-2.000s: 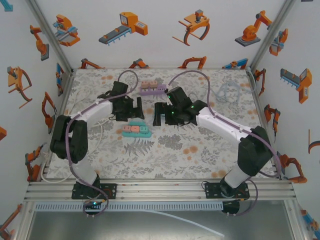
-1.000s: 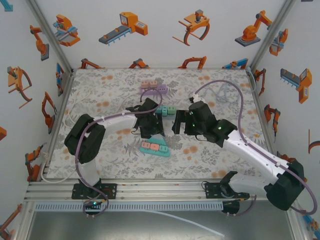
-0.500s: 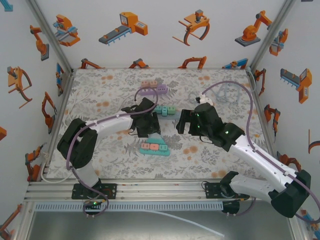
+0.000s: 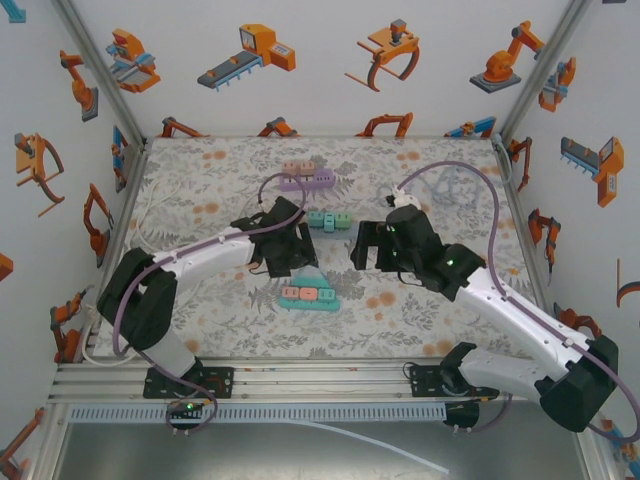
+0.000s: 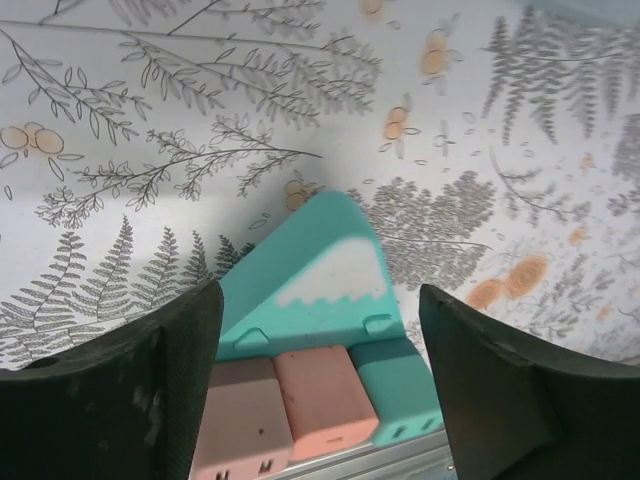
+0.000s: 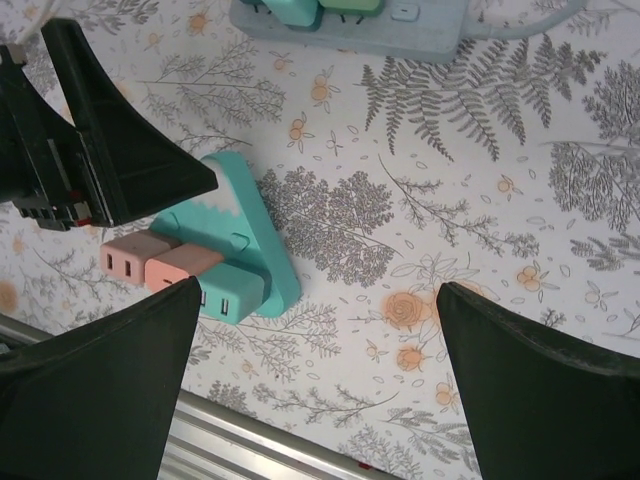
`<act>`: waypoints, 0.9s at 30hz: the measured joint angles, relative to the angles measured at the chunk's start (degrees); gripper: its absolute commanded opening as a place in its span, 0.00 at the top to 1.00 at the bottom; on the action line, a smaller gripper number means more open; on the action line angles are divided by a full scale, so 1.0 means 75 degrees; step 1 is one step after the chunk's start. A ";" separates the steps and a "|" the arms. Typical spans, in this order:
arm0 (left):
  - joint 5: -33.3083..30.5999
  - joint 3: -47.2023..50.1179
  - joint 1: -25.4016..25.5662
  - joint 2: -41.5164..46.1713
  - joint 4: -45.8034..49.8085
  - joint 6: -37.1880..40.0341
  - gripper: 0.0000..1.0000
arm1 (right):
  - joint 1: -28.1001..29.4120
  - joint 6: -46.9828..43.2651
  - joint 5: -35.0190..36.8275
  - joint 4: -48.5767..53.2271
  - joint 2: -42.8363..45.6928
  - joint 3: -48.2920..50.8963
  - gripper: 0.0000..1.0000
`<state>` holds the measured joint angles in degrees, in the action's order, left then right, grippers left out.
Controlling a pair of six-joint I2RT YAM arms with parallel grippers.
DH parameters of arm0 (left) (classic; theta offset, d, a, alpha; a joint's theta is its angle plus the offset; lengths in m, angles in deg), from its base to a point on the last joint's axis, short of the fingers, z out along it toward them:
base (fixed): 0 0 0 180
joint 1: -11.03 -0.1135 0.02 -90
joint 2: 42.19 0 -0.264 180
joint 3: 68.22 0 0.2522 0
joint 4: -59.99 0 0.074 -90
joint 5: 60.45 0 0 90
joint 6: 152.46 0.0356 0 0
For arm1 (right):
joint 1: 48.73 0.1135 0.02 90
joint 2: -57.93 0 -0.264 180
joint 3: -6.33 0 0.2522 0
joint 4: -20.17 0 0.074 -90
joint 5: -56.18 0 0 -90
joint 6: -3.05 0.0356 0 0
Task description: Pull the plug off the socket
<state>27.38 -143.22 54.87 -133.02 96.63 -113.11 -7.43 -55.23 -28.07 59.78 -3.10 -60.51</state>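
A teal triangular socket [image 4: 306, 280] lies on the patterned table with three plugs along its near side: pink [image 5: 235, 415], salmon [image 5: 325, 395] and teal [image 5: 400, 385]. My left gripper [image 4: 296, 266] hovers just behind and over the socket. In the left wrist view this gripper [image 5: 320, 390] is open, its dark fingers [image 5: 120, 390] standing on either side of the plugs and touching nothing. My right gripper [image 4: 362, 250] is to the right of the socket, above bare table. It [image 6: 320, 390] is open and empty, with the socket [image 6: 250, 225] at the left of its view.
A grey strip [image 4: 328, 221] with teal and green plugs lies just behind the two grippers, also at the top of the right wrist view [image 6: 400, 25]. A purple strip [image 4: 305, 180] with plugs lies farther back. The aluminium rail [image 6: 250, 450] marks the near table edge.
The left gripper's jaws have widened and it has eased slightly left and back from the socket. The socket now lies squarer to the near edge. The right gripper has moved right and risen a little.
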 measured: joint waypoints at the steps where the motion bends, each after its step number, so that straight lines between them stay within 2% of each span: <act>1: -0.0015 0.0012 0.0000 0.0166 -0.0067 0.0181 0.22 | 0.0012 -0.0245 -0.0052 -0.0233 0.0047 0.0067 0.10; 8: 0.0125 0.0131 0.0000 0.0933 -0.0303 0.1897 0.19 | 0.0466 -0.2588 -0.0874 -0.1682 0.0414 0.0866 0.12; 12: 0.0539 0.0134 0.0000 0.0970 -0.0268 0.2894 0.18 | 0.0938 -0.4689 -0.1772 -0.2369 0.0414 0.1466 0.12; 17: 0.0903 0.0137 0.0000 0.0903 -0.0178 0.3561 0.18 | 0.1390 -0.7087 -0.2847 -0.2841 0.0306 0.2192 0.23; 21: 0.1265 0.0140 0.0000 0.0644 -0.0184 0.3818 0.18 | 0.1408 -0.7930 -0.3378 -0.3550 -0.0198 0.2576 0.33; 27: 0.1504 0.0329 -0.0009 0.0207 -0.0358 0.3873 0.18 | 0.1408 -0.8367 -0.3891 -0.4503 -0.1244 0.2667 0.47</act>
<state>38.66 -140.75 54.80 -131.47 93.94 -84.06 3.12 -117.98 -57.24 26.01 -12.44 -40.51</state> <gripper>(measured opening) 0.816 0.560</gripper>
